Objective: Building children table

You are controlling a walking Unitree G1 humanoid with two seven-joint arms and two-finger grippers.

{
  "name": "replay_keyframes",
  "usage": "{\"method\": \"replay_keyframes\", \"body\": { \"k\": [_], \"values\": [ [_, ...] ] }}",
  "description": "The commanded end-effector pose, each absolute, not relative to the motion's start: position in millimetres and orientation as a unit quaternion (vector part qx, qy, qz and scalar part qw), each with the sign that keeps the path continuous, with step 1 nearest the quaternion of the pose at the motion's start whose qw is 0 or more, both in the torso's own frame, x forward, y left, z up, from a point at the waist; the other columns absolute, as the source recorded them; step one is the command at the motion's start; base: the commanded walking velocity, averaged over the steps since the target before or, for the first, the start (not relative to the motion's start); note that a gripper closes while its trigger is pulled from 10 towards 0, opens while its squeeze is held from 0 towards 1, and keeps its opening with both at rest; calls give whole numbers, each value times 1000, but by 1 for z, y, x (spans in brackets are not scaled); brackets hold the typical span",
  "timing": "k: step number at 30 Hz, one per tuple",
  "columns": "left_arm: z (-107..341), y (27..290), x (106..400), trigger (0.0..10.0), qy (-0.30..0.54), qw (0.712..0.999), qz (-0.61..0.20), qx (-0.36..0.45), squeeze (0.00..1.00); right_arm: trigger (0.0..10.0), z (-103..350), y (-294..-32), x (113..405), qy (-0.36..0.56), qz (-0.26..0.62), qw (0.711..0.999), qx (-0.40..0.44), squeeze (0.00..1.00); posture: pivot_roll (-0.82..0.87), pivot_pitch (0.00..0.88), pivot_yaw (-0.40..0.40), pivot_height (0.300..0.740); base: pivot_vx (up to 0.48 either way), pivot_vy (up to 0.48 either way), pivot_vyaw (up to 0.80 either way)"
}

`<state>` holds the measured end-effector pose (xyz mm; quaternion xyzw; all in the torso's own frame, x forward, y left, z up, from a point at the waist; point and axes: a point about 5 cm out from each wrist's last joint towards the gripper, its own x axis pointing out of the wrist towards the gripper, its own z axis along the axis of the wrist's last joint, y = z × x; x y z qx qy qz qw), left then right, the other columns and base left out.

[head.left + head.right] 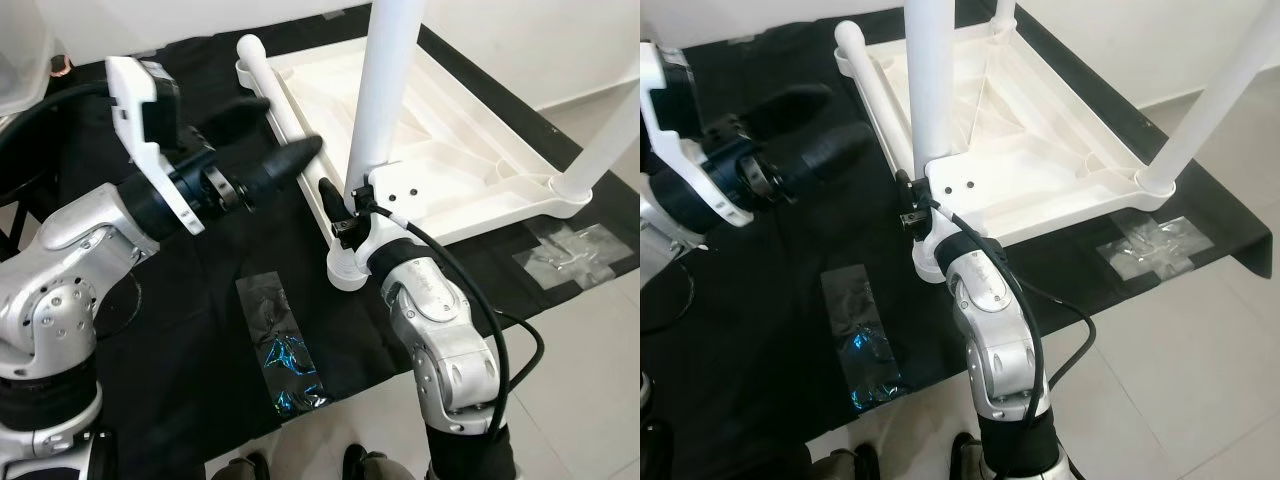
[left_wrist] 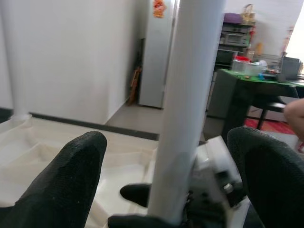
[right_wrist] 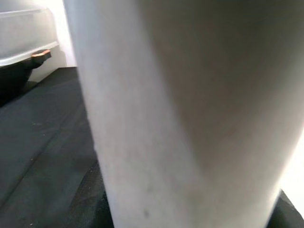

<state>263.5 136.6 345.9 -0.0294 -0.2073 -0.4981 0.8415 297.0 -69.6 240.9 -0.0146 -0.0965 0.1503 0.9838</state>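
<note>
The white table top lies upside down on a black cloth. One white leg stands upright at its near corner, and a second leg stands at the right corner. Another white tube lies along the top's left edge, with a round socket at its near end. My right gripper is shut on the base of the near leg, which fills the right wrist view as a white leg. My left gripper hovers open just left of that leg, its fingers wide apart.
Strips of clear tape are stuck to the cloth, in front and at the right. A clear bin stands at the far left. Tiled floor lies beyond the cloth's near right edge.
</note>
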Motion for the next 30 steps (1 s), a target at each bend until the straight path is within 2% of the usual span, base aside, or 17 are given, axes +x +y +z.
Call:
{"method": "replay_keyframes", "body": {
  "k": [1, 2, 5, 10, 16, 19, 20, 21, 22, 30],
  "values": [
    [347, 132, 263, 10000, -195, 828, -526, -25, 0, 10000, 196, -65, 305, 24, 138, 990, 7, 0, 26, 185, 5, 740, 0, 0, 0],
    [354, 127, 266, 10000, -191, 816, -545, -31, 0, 10000, 200, -62, 308, 16, 143, 990, 5, 0, 22, 178, 8, 740, 0, 0, 0],
    [363, 115, 273, 10000, -181, 806, -562, -33, 0, 10000, 207, -56, 311, 0, 155, 988, 0, 0, 21, 172, 10, 740, 0, 0, 0],
    [367, 99, 287, 10000, -170, 813, -556, -26, 0, 10000, 214, -49, 314, -15, 171, 985, -5, 0, 15, 159, 20, 740, 0, 0, 0],
    [373, 80, 292, 10000, -164, 803, -573, -29, 0, 10000, 217, -44, 316, -24, 179, 984, -4, 0, 19, 153, 21, 740, 0, 0, 0],
    [374, 72, 300, 10000, -156, 811, -564, -14, 0, 10000, 218, -43, 317, -27, 181, 983, -4, 0, 19, 147, 32, 740, 0, 0, 0],
    [375, 67, 303, 8706, -157, 813, -560, -11, 0, 10000, 219, -42, 318, -29, 182, 983, -4, 0, 18, 147, 32, 740, 0, 0, 0],
    [375, 67, 303, 8706, -157, 813, -560, -11, 0, 10000, 219, -42, 318, -29, 182, 983, -4, 0, 18, 147, 32, 740, 0, 0, 0],
    [378, 63, 305, 0, -159, 814, -558, -14, 0, 10000, 219, -42, 318, -30, 183, 983, -4, 0, 16, 142, 34, 740, 0, 0, 0],
    [392, 65, 313, 0, -193, 832, -519, 9, 0, 10000, 221, -43, 320, -34, 185, 982, -4, 0, 15, 142, 32, 740, 0, 0, 0]
  ]
}}
